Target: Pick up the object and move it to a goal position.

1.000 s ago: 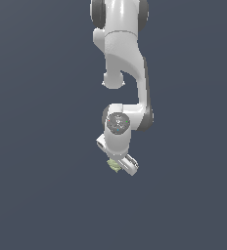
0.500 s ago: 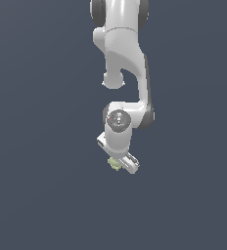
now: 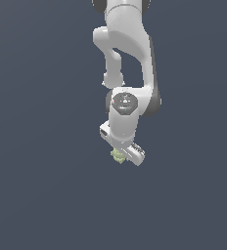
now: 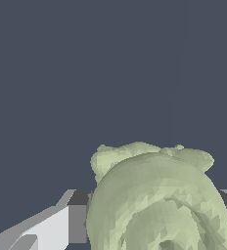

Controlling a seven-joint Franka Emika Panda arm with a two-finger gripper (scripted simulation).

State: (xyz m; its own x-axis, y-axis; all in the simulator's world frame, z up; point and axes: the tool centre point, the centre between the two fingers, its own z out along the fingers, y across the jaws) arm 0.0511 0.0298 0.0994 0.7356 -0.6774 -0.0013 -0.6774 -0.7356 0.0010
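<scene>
The object [image 3: 117,156] is a small pale yellow-green lumpy thing, peeking out below the white hand of the arm in the exterior view. My gripper [image 3: 121,155] is shut on it and holds it in the air. In the wrist view the object [image 4: 154,200] fills the near part of the picture, bumpy and rounded, pressed between the fingers [image 4: 47,229]. One finger shows beside it; the other is mostly cut off by the picture's right edge.
The white Franka arm [image 3: 125,58] hangs down from the top of the exterior view. Behind it lies a plain dark blue-grey background with no other object or edge to be seen.
The gripper with the object has drifted slightly upward and toward the exterior view's right. Its hold on the object is unchanged.
</scene>
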